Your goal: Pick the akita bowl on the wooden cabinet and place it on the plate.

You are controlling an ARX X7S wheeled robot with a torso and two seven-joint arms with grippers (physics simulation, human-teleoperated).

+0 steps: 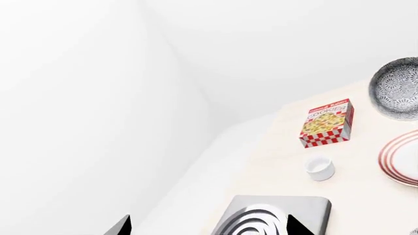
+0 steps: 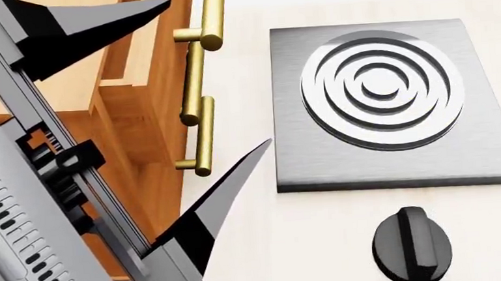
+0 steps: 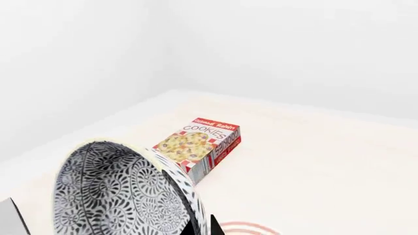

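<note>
Pale counter (image 3: 313,161) under bare white walls. Up close in the right wrist view: bowl (image 3: 124,191), tilted, off the cabinet (image 2: 144,108) and apparently pinched at its rim by the right gripper (image 3: 196,223), with both dark fingers showing. Just beyond, at the frame's edge, a sliver of the red-ringed plate (image 3: 248,229); further off, a cookie box (image 3: 202,147) lying flat. In the head view: left gripper (image 2: 157,110), jaws spread wide and holding nothing, beside the cabinet's brass handles (image 2: 198,111), with burner (image 2: 378,90) and knob (image 2: 412,245) past it.

Best done by levelling the bowl first, centring it over the rings, lowering until the base rests, and only then letting go; risks rolling off if dropped tilted.

Nothing seen in the bowl. Visible part of the plate bare. Small white cup (image 1: 319,167) seemingly empty. Impossible to tell whether the patterned bowl in the left wrist view is the held one or its twin.
</note>
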